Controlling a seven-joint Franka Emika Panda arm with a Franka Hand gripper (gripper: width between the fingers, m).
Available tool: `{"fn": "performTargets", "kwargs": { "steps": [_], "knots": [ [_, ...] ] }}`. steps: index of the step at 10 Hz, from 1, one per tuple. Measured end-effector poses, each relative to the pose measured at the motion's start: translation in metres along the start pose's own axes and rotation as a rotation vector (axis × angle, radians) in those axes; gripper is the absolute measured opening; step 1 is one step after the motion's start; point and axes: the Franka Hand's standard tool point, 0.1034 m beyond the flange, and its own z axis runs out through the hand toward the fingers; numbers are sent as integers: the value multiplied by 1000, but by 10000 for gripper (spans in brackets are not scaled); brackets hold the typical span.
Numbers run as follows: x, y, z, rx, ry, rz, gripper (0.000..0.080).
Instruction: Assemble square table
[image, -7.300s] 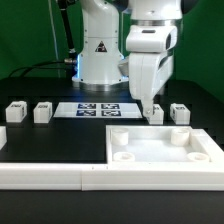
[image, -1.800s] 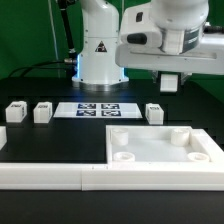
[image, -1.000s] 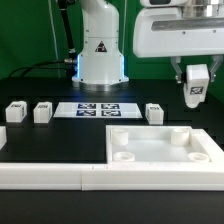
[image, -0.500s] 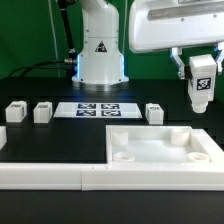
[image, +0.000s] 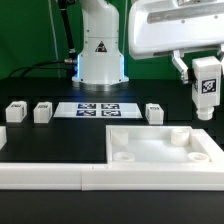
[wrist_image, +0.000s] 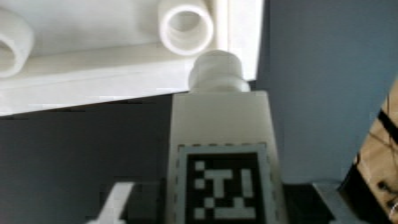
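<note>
The square table's white slab (image: 160, 146) lies flat at the exterior view's right, its round corner sockets facing up. My gripper (image: 204, 72) hangs above the slab's far right corner, shut on a short white tagged leg (image: 207, 90) that stands upright, clear of the slab. In the wrist view the leg (wrist_image: 221, 125) runs out between my fingers (wrist_image: 121, 205), its peg end pointing at a corner socket (wrist_image: 187, 25) of the slab (wrist_image: 98, 75). Three more legs (image: 16, 112) (image: 42, 112) (image: 154, 112) lie on the black table.
The marker board (image: 98, 109) lies flat in front of the robot base (image: 100, 55). A long white L-shaped border wall (image: 55, 173) runs along the near edge and bounds the slab.
The gripper has carried the leg a little toward the exterior view's right, above the slab's far right corner. The grip has closed on the leg.
</note>
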Motion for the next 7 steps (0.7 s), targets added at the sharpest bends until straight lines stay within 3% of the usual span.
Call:
{"fn": "performTargets", "kwargs": {
  "steps": [1,3,7],
  "knots": [
    [1,6,3,-7,0,-17,291],
    [-3,-5,9,5,58,-37,291],
    [-4,-2,11,1,48,-40,291]
  ]
}}
